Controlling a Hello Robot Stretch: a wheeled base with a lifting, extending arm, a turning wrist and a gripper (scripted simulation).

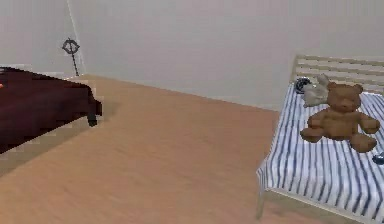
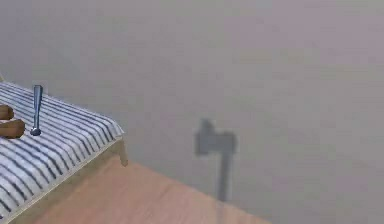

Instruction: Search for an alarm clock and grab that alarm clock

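A bed with a blue-and-white striped cover [image 1: 320, 160] and a pale wooden headboard [image 1: 345, 70] stands at the forward view's right. A brown teddy bear [image 1: 340, 115] sits on it, with a pale grey soft thing [image 1: 315, 90] behind the bear. A small dark blue blob [image 1: 378, 157] lies on the cover at the picture's right edge; I cannot tell what it is. The striped bed [image 2: 50, 150] comes in from the arm side view's left, with a grey upright stick-like thing [image 2: 36, 110] on it and a brown bit [image 2: 8, 126] beside that.
A low dark red bed [image 1: 40, 105] stands at the forward view's left. A thin dark stand with a ring on top [image 1: 71, 52] rises by the grey wall behind it. Bare wooden floor [image 1: 170, 160] spreads between the two beds. A plain grey wall [image 2: 250, 80] backs the arm side view.
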